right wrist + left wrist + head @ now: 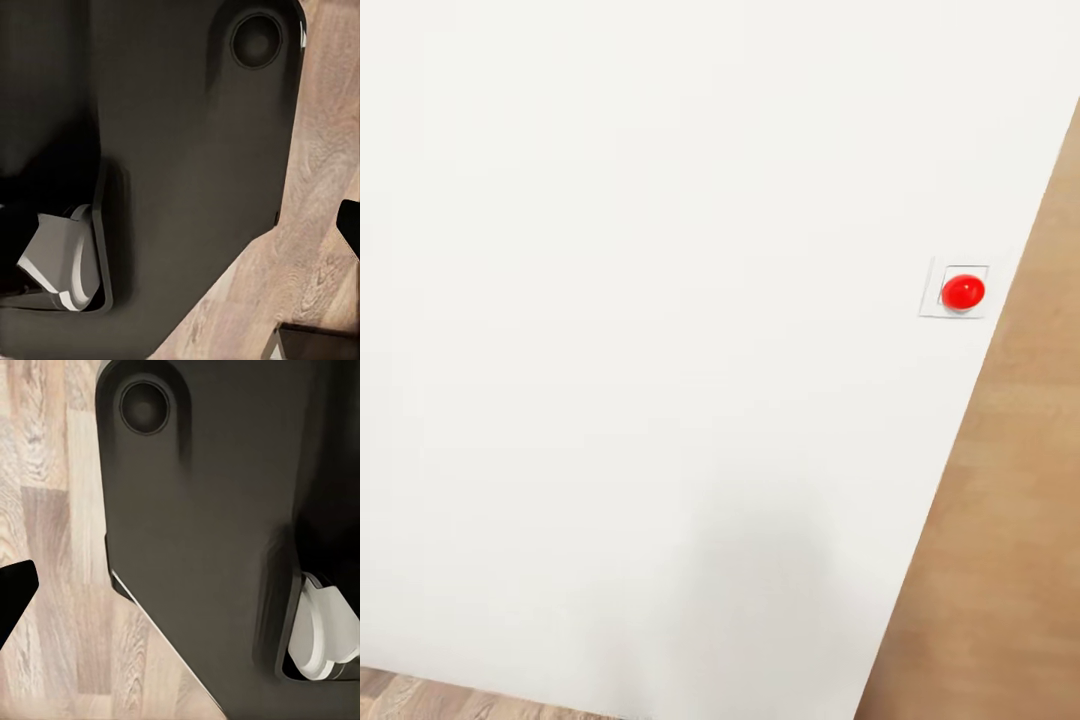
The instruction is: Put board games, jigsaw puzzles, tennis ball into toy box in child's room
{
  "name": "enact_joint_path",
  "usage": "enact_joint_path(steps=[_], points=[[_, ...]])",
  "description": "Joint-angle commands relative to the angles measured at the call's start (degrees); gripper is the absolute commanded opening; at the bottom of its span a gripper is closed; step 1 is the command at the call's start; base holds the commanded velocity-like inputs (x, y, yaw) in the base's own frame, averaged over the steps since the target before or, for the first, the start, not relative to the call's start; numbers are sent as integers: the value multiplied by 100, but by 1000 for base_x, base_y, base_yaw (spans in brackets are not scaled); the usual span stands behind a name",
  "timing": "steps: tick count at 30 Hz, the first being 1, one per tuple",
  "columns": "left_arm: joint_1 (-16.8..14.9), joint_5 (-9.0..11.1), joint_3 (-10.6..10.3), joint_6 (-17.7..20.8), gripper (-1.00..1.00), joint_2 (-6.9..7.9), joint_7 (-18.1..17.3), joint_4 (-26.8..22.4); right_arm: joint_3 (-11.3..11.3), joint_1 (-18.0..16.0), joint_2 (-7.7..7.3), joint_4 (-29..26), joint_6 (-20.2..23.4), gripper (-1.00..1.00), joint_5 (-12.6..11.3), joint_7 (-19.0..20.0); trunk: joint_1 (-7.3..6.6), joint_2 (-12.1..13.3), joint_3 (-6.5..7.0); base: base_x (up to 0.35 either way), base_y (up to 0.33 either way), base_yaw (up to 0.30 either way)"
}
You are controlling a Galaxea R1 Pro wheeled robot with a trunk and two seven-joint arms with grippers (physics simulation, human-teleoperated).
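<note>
Transit step — head camera faces white wall (pixel 660 300), red button (pixel 963 292), wood floor (pixel 52 510). No toys visible; grippers' state unreadable. Next: turn, locate table.

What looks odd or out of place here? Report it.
Nothing looks damaged, spilled or askew. The head view faces a plain white wall bearing a red button on a white plate. Both wrist views look down past the robot's dark base onto intact wood-plank floor.
</note>
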Motion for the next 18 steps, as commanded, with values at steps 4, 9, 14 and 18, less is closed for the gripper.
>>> enact_joint_path(steps=[4, 9, 14, 18], points=[[-1, 2, -3, -3, 100, 1, 1, -2, 1, -1, 9, -3, 6, 100, 6, 1, -88, 158, 67, 0, 0, 274], [-1, 2, -4, 2, 100, 1, 1, -2, 1, -1, 19, -3, 6, 100, 6, 1, -198, 359, 157, 0, 0, 274], [-1, 2, -2, -1, 100, 12, 1, -2, 1, -1, 20, -3, 1, 100, 6, 1, -308, 559, 247, 0, 0, 274], [-1, 2, -2, -5, 100, 17, 1, -2, 1, -1, 20, -3, 0, 100, 3, 1, -396, 720, 319, 0, 0, 274]])
